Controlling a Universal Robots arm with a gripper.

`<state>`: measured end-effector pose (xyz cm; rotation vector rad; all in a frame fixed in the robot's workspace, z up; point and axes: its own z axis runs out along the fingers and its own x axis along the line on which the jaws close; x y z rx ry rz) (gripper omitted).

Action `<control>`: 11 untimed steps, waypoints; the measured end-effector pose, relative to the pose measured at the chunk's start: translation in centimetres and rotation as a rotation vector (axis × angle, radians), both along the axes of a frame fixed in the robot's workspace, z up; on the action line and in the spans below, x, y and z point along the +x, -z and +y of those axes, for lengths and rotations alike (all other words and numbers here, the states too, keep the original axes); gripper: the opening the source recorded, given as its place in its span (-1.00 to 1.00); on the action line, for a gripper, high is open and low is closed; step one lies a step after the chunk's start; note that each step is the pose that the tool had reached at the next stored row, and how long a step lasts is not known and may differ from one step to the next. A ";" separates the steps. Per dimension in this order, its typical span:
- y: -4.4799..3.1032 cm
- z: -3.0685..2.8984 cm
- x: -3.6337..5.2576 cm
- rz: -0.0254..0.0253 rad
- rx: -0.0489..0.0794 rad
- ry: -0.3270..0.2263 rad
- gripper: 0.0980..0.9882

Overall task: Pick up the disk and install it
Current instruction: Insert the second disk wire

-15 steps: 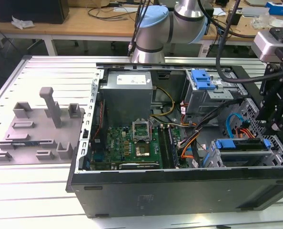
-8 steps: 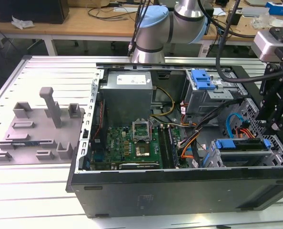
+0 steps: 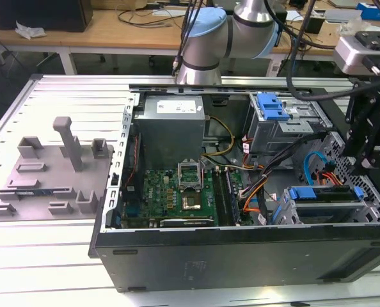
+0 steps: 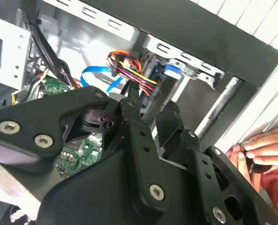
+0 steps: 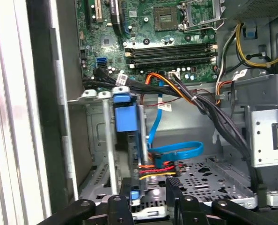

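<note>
You have the gripper (image 5: 150, 199) raised above one end of the open computer case (image 3: 241, 249), right over the metal cage (image 5: 99, 140) where the disk (image 5: 126, 112) stands on edge in its slot, its blue bracket facing up in the first wrist view. In the exterior view the same blue bracket shows at the case's near corner on that view's right. From these angles you can tell that the gripper is part open and clear of the disk. To seat the disk well, press straight along the slot rails, squarely on the bracket rather than on one end, so that it does not cock and jam. Mind the red, yellow and blue cables (image 5: 157, 168) bunched just beside the disk's lower end; keep them out from under the bracket. A person's hand (image 4: 253, 152) rests at the case's outer edge in the second wrist view, so move slowly and keep your motion inside the case
</note>
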<state>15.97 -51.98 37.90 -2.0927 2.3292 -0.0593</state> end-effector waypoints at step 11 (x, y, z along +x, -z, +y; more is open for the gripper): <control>0.63 1.07 -1.17 0.0005 -0.004 -0.002 -0.26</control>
